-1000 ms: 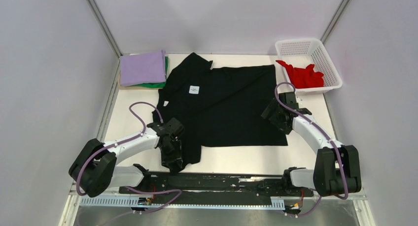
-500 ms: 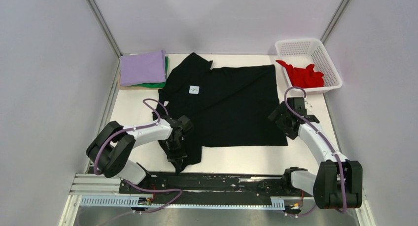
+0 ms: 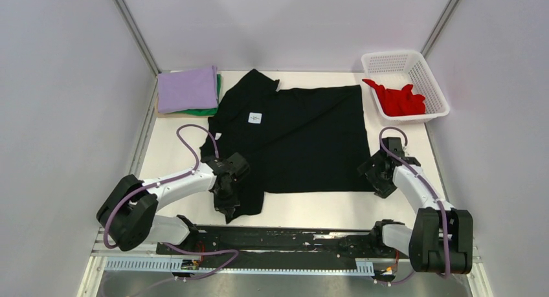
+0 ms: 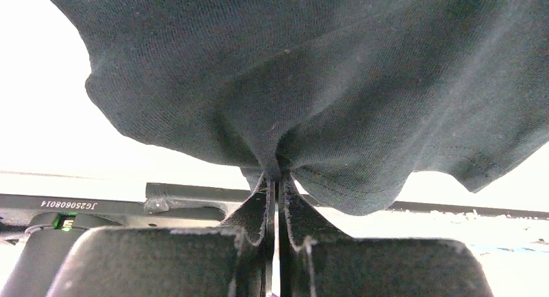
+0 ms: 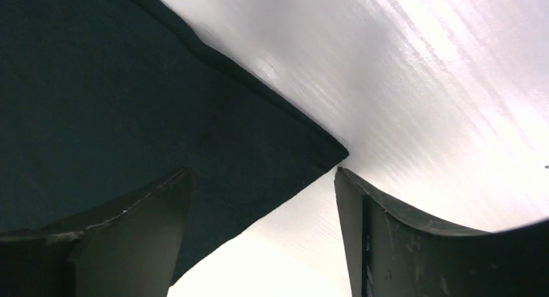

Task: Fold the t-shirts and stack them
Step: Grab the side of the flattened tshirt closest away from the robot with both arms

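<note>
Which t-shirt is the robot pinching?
The black t-shirt: the left gripper is shut on its near edge. The lilac t-shirt and green t-shirt lie folded; the red t-shirt is in the basket.

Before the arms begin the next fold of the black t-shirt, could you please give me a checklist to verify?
1. Left gripper shut on the black t-shirt: ok, cloth pinched and bunched at its near-left end.
2. Right gripper lined up with the near-right corner: ok, the corner lies between its fingers.
3. Right gripper closed on cloth: not ok, open.
4. Right fingers low enough to catch the cloth: cannot tell.
5. Lilac t-shirt stacked on green t-shirt: ok, far left.
6. Red t-shirt out of the way: ok, in the basket.
</note>
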Action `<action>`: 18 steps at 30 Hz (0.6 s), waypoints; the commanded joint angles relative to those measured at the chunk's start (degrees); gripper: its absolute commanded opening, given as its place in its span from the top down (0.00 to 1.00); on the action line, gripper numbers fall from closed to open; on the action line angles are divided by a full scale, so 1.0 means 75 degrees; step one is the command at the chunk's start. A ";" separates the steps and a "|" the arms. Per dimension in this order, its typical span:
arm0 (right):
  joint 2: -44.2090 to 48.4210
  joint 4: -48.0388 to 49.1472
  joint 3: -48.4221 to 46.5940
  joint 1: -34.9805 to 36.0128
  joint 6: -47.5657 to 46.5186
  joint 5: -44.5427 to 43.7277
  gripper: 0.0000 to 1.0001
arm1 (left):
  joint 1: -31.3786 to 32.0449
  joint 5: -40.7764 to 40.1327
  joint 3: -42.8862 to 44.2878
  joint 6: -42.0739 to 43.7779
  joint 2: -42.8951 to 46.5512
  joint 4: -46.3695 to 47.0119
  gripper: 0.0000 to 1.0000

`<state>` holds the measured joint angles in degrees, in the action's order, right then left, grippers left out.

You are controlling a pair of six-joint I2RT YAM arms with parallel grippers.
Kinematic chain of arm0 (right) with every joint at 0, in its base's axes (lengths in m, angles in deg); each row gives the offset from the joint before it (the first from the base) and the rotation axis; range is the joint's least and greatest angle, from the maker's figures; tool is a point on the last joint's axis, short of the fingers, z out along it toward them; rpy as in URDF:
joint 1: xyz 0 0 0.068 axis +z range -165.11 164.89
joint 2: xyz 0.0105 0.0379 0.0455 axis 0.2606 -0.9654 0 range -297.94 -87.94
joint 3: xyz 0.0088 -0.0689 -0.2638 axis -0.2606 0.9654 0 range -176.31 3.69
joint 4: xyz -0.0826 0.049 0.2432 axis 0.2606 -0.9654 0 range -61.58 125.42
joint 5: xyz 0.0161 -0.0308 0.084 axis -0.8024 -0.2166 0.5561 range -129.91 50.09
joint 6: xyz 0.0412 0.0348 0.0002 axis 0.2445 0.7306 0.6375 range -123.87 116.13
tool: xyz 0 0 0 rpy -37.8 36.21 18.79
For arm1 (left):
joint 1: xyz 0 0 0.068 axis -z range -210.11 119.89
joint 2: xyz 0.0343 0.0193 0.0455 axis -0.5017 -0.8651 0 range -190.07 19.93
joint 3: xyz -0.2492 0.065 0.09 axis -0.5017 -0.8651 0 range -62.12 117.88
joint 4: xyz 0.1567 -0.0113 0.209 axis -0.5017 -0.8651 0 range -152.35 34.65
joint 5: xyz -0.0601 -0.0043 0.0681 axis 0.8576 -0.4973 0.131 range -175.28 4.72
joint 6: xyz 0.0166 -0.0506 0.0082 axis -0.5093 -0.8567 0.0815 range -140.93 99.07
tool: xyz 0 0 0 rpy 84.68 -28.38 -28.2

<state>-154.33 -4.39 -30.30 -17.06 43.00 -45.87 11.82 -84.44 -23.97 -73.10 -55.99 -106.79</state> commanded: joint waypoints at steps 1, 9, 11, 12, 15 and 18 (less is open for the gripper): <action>-0.0242 0.0580 0.0212 -0.0009 0.0146 0.0201 0.25 | 0.0011 -0.0302 0.0189 0.0067 0.0096 -0.0086 1.00; -0.0877 0.1029 0.0210 -0.0009 0.0165 0.0088 0.37 | 0.0011 -0.0237 0.0226 0.0159 0.0078 0.0000 1.00; -0.0952 0.1075 0.0209 -0.0009 0.0182 0.0128 0.44 | 0.0011 -0.0232 0.0213 0.0151 0.0050 0.0013 1.00; -0.0959 0.1080 0.0209 -0.0009 0.0185 0.0151 0.48 | 0.0011 -0.0221 0.0211 0.0142 0.0047 0.0000 1.00; -0.0862 0.0976 0.0181 -0.0009 0.0119 0.0285 0.71 | 0.0011 -0.0208 0.0210 0.0131 0.0098 -0.0066 1.00; -0.0500 0.0548 0.0143 -0.0009 0.0030 0.0298 0.99 | 0.0011 -0.0165 0.0210 0.0074 0.0208 -0.0240 1.00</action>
<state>-159.38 -0.02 -30.33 -17.17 42.93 -45.23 11.82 -85.18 -23.94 -72.27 -55.99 -106.98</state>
